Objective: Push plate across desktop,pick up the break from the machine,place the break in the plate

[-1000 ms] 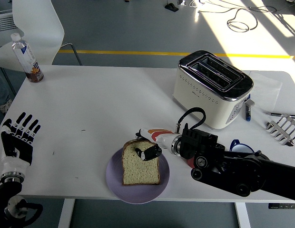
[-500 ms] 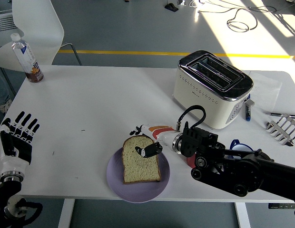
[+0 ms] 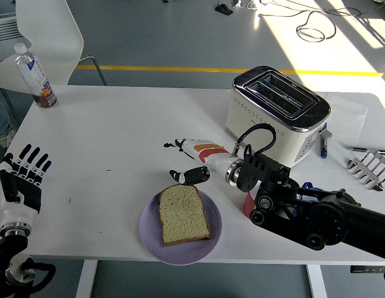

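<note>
Near edge of table, about 6 o'clock: a purple plate (image 3: 149,239) sits close to you, and the slice of bread (image 3: 183,214) lies flat on it, filling most of its middle.
Right robot hand (image 3: 191,162): it hovers just above and beyond the plate, toward 12 o'clock from the bread, fingers spread and holding nothing; no finger touches the slice.
Left robot hand (image 3: 20,184): it hovers at the table's 9 o'clock edge, fingers straight and fanned, empty.
Toaster (image 3: 277,118): it stands at about 2 o'clock, well apart from the plate, both slots dark with no bread showing.
Other things: a bottle (image 3: 35,77) stands at the far 10 o'clock corner; a small rack (image 3: 369,171) lies at 3 o'clock.
Step in hand: judging from the layout, the placing looks done, with the bread released onto the plate.
Next move: you would only need to lift the right arm clear toward 3 o'clock, keeping the fingers high so they do not drag the slice or nudge the plate.
</note>
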